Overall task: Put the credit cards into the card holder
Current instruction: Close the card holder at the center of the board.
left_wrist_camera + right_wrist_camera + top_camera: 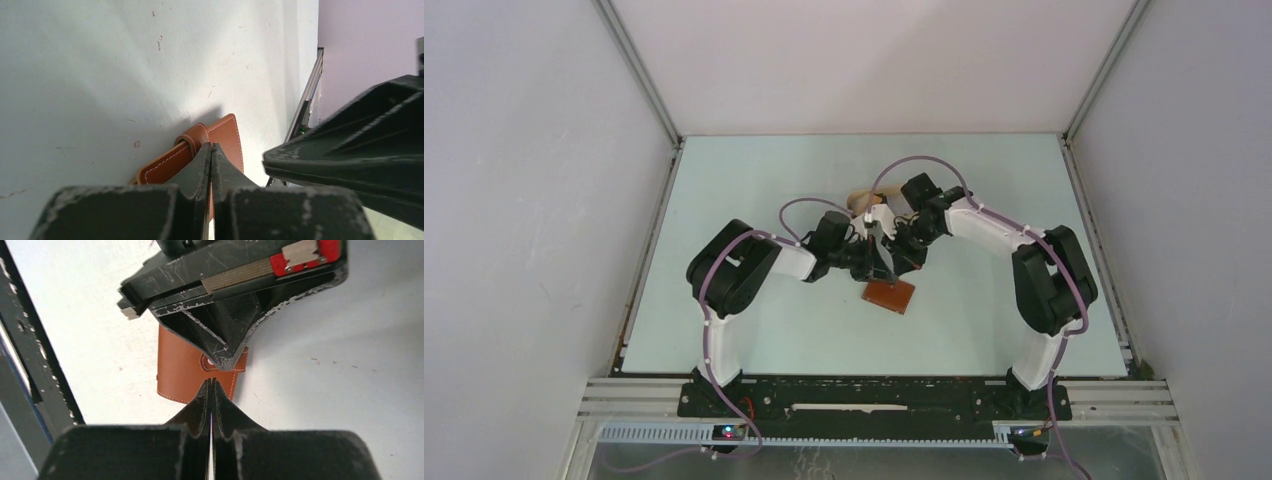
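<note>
The reddish-brown leather card holder (891,296) lies closed on the pale table. It also shows in the left wrist view (227,137) and the right wrist view (180,372), with its strap and snap up. My left gripper (874,268) (211,146) is shut, its tips just above the holder's strap. My right gripper (896,258) (211,381) is shut, its tips over the holder's far edge, close to the left gripper (227,357). Only a thin pale sliver shows between the right jaws; I cannot tell what it is. No credit cards are clearly visible.
A tan oval tray (861,198) sits just behind the two wrists, mostly hidden by them. Both arms meet over the middle of the table. Grey walls and metal rails (306,102) close in the table on the sides and back.
</note>
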